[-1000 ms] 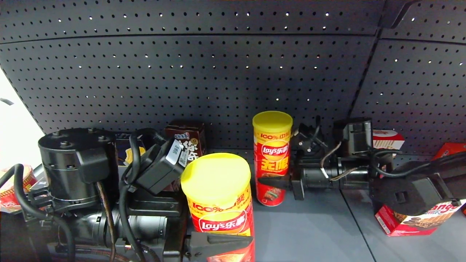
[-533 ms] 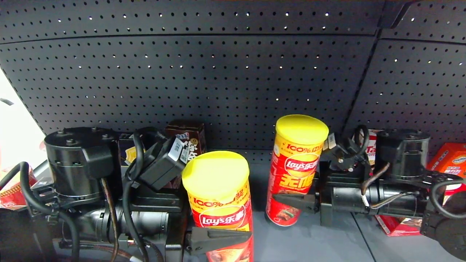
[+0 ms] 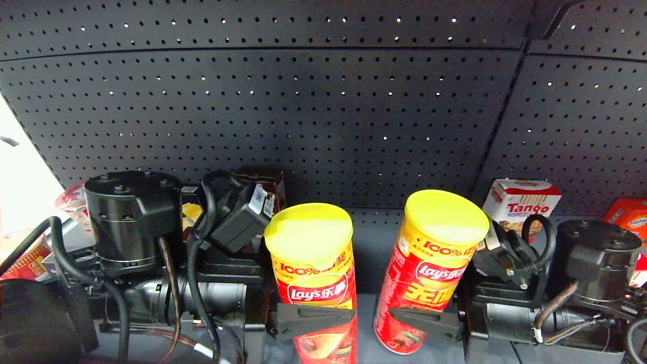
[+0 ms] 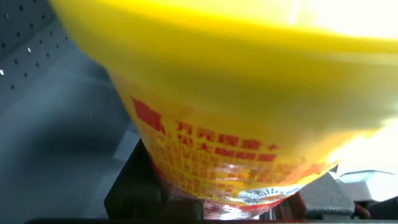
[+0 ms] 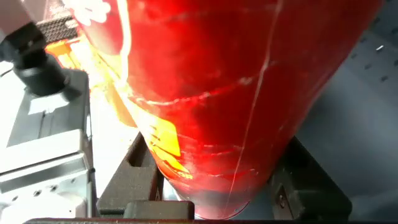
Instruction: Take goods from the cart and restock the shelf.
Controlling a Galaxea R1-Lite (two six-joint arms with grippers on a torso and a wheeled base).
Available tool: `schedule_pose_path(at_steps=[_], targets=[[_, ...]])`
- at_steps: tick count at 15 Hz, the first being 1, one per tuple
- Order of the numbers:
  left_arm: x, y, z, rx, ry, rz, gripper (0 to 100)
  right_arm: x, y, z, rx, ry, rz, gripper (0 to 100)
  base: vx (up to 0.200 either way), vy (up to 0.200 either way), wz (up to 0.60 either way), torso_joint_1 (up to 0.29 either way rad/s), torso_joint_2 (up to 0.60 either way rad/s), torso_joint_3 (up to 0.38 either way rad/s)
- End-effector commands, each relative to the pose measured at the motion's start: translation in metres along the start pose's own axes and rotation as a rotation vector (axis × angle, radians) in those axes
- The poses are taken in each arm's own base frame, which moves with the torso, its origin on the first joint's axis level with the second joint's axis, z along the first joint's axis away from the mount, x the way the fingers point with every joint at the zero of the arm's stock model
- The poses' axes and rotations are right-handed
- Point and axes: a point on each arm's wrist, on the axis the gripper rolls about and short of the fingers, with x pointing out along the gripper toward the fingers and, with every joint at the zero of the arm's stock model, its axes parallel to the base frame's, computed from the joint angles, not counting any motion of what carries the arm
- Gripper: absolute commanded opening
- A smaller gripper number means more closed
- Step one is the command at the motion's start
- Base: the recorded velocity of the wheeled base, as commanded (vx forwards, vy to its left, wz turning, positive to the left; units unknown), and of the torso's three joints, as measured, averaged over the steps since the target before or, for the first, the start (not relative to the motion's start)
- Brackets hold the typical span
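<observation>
Two red chip cans with yellow lids are held side by side in front of the black pegboard shelf. My left gripper (image 3: 323, 311) is shut on the left can (image 3: 309, 263), gripping its lower body; that can (image 4: 236, 124) looms close in the left wrist view. My right gripper (image 3: 422, 311) is shut on the right can (image 3: 437, 258), which leans slightly with its top to the right; the can's red body (image 5: 236, 106) sits between the jaws in the right wrist view. Each gripper's far finger is hidden behind its can.
The grey shelf board (image 3: 369, 237) runs behind the cans. A white and red wafer box (image 3: 523, 202) and an orange box (image 3: 627, 215) stand at the back right. A brown box (image 3: 268, 179) stands behind the left arm. Cup noodles (image 3: 22, 258) sit at the far left.
My right arm has drawn its can from the back of the shelf forward and to the right. The left arm with its can has shifted slightly right and inward.
</observation>
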Motion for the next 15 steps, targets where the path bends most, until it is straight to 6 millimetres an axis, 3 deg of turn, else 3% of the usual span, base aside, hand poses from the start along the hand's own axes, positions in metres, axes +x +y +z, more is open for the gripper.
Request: schedule_pose_path(at_steps=[1,15], targets=[[0.006,0.007,-0.001,-0.009,0.008,0.000,0,-0.003,0.004,-0.007,0.012,0.020,0.012,0,0.000,0.000,0.00,0.000,0.00,0.000],[0.013,0.020,0.002,-0.006,0.003,0.011,0,0.009,-0.002,-0.029,0.032,0.054,0.023,0,0.000,0.000,0.00,0.000,0.00,0.000]])
